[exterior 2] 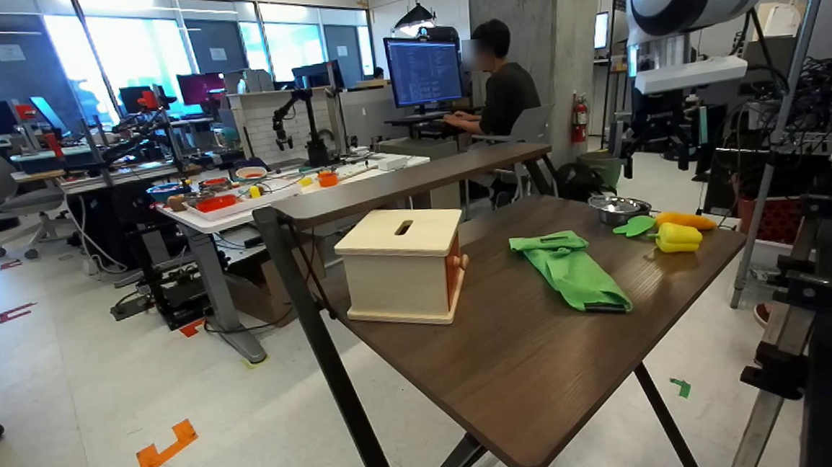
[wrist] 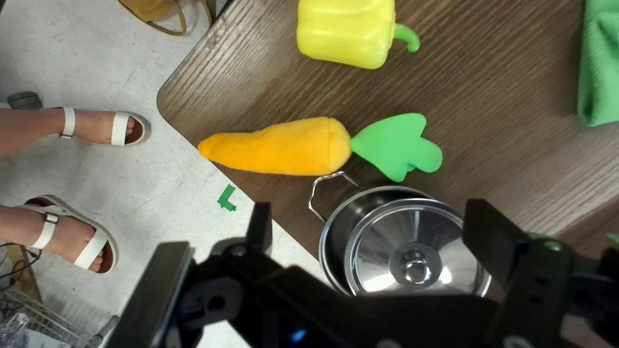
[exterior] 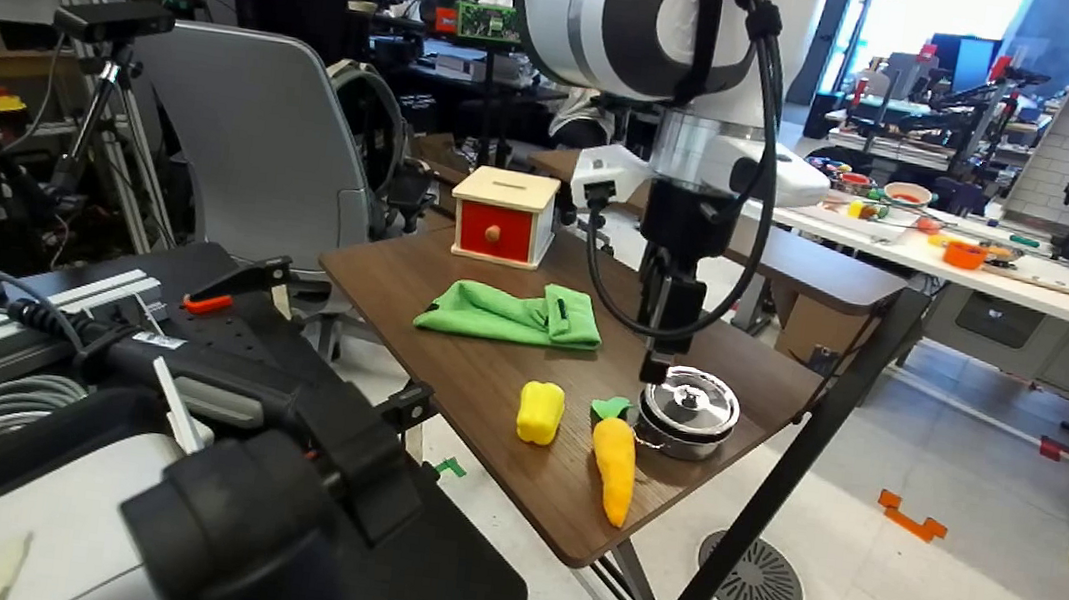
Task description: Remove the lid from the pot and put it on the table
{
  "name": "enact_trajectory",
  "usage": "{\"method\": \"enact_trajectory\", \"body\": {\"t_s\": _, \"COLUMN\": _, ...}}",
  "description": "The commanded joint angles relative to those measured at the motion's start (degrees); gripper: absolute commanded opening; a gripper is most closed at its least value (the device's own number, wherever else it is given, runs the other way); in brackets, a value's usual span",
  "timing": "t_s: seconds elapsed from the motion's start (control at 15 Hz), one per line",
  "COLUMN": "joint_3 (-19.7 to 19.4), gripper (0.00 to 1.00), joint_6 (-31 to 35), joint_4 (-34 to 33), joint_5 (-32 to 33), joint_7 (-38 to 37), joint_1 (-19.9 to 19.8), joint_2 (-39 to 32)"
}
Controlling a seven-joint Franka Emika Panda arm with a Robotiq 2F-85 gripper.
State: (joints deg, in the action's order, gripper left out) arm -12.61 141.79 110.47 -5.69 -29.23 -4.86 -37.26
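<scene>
Though off-centre, one lid (exterior: 691, 403) on one pot (exterior: 693, 449), one pincer (exterior 2: 656, 166) above.

- In an exterior view, on table (exterior: 486, 370): lid (exterior: 691, 407) atop pot (exterior: 694, 449), off-centre
- Left of pot: carrot (exterior: 614, 468), then pepper (exterior: 540, 413)
- Farther: cloth (exterior: 511, 315), box (exterior: 504, 214) behind it
</scene>
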Motion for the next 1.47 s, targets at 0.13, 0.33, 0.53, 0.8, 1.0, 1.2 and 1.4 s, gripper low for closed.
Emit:
{"method": "enact_trajectory", "body": {"t_s": 0.13, "joint_3": -3.48, "gripper": 1.0, "joint_6": 0.92, "joint_4": -5.71, "joint_5": 0.31, "joint_7": -5.13, "joint_1": 1.16, "joint_2": -5.91}}
{"method": "enact_trajectory", "body": {"t_s": 0.33, "joint_3": -4.22, "gripper": 1.0, "joint_6": 1.8, "joint_4": -8.39, "joint_5": 0.34, "joint_7": -7.26, "joint_1": 1.31, "joint_2": -8.4}}
{"method": "enact_trajectory", "body": {"t_s": 0.53, "joint_3": -4.16, "gripper": 1.0, "joint_6": 3.84, "joint_4": -10.79, "joint_5": 0.05, "joint_7": -8.93, "joint_1": 1.38, "joint_2": -10.44}}
{"method": "enact_trajectory", "body": {"t_s": 0.8, "joint_3": -3.15, "gripper": 1.0, "joint_6": 7.92, "joint_4": -13.48, "joint_5": -0.94, "joint_7": -10.45, "joint_1": 1.49, "joint_2": -12.99}}
{"method": "enact_trajectory", "body": {"t_s": 1.0, "joint_3": -2.18, "gripper": 1.0, "joint_6": 9.73, "joint_4": -14.78, "joint_5": -1.61, "joint_7": -10.37, "joint_1": 1.56, "joint_2": -14.47}}
{"method": "enact_trajectory", "body": {"t_s": 1.2, "joint_3": -1.44, "gripper": 1.0, "joint_6": 10.78, "joint_4": -15.35, "joint_5": -2.0, "joint_7": -10.03, "joint_1": 1.49, "joint_2": -15.41}}
{"method": "enact_trajectory", "body": {"t_s": 1.4, "joint_3": 0.02, "gripper": 1.0, "joint_6": 11.3, "joint_4": -15.15, "joint_5": -3.17, "joint_7": -9.27, "joint_1": 0.96, "joint_2": -15.42}}
